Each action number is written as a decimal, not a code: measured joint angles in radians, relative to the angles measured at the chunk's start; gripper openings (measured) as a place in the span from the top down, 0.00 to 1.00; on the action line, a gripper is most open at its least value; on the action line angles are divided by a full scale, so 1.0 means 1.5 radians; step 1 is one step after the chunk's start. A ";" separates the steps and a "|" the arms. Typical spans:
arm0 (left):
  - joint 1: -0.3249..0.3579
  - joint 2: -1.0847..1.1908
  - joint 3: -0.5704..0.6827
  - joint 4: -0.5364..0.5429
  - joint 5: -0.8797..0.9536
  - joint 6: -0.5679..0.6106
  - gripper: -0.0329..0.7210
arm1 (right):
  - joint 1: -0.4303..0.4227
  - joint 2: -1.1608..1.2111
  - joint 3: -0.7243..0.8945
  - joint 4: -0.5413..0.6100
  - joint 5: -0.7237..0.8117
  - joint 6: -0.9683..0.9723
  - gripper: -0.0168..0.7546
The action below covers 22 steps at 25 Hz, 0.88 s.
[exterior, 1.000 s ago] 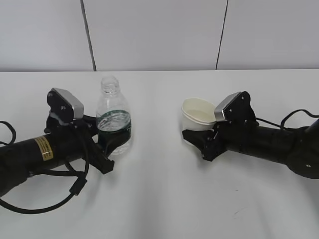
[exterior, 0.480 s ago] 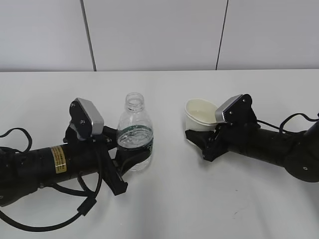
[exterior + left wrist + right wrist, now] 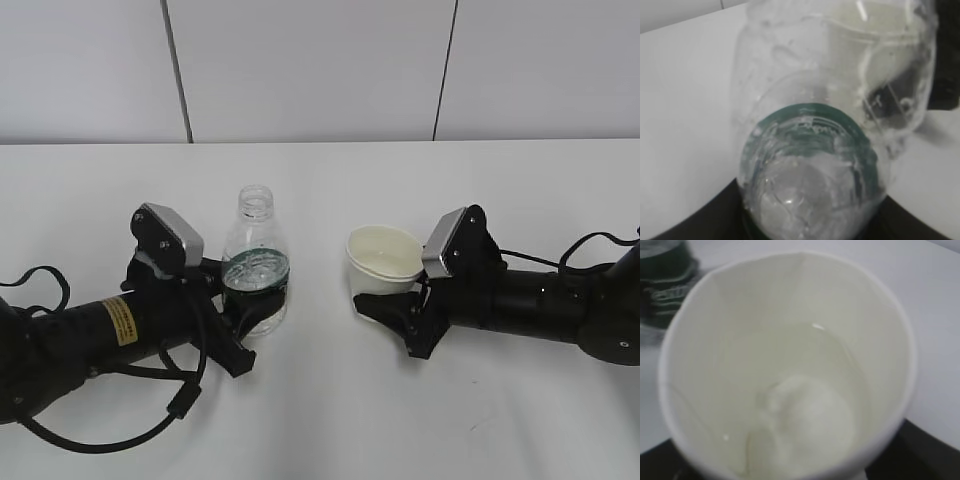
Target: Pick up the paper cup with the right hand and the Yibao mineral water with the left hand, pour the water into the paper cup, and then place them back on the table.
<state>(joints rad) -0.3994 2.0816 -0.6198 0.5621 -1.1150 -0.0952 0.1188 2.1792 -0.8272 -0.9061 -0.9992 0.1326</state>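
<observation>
The clear capless Yibao water bottle (image 3: pixel 255 262) with a dark green label stands upright left of centre, held low in my left gripper (image 3: pixel 243 322), which is shut on it. It fills the left wrist view (image 3: pixel 825 125), and black fingers (image 3: pixel 705 220) show at its base. The cream-white paper cup (image 3: pixel 384 260) with water in it is held by my right gripper (image 3: pixel 392 312), shut on its lower part, tilted slightly right. The cup fills the right wrist view (image 3: pixel 785 370), with the bottle's green label (image 3: pixel 665 285) at the top left. Bottle and cup are a short gap apart.
The white table (image 3: pixel 330 420) spreads all round. Loose black cables (image 3: pixel 150 420) hang by the left arm and another cable (image 3: pixel 590 235) loops behind the right arm. A pale panelled wall (image 3: pixel 320 70) stands behind the table.
My left gripper with the bottle moved right, then slightly back left and lower. My right gripper carried the cup left and a little lower, towards the bottle.
</observation>
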 joint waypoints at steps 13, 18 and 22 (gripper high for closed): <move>0.000 0.000 -0.002 -0.121 0.000 0.021 0.51 | 0.000 0.000 0.000 -0.144 -0.073 0.009 0.30; 0.000 0.017 -0.003 -0.116 -0.014 0.021 0.49 | 0.000 0.000 0.000 -0.114 -0.040 0.009 0.30; 0.000 0.021 -0.003 -0.100 -0.020 0.021 0.38 | 0.000 0.000 0.000 -0.087 -0.040 0.009 0.30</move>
<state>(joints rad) -0.3994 2.1127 -0.6246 0.4122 -1.1455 -0.0644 0.1188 2.1792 -0.8272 -1.0367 -1.0590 0.1457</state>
